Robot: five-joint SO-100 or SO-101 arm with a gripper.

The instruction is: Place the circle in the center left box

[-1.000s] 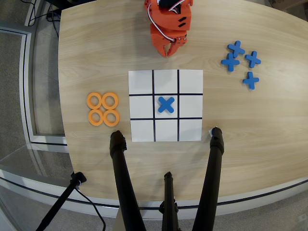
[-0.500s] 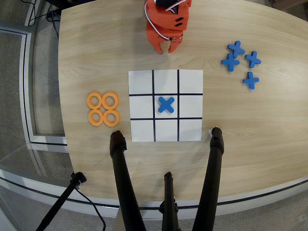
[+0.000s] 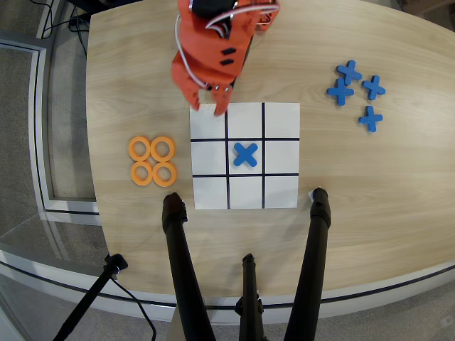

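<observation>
Four orange circles lie in a two-by-two cluster on the wooden table, left of the paper grid. The centre left box is the white middle-row cell at the left end of the grid, and it holds nothing. A blue cross lies in the middle cell. My orange gripper hangs over the top edge of the grid's upper left cell. Its jaws look open and hold nothing. It is well away from the circles.
Several blue crosses lie loose at the table's upper right. Black tripod legs reach in from the bottom, close to the grid's lower corners. The table's edge curves along the left and bottom.
</observation>
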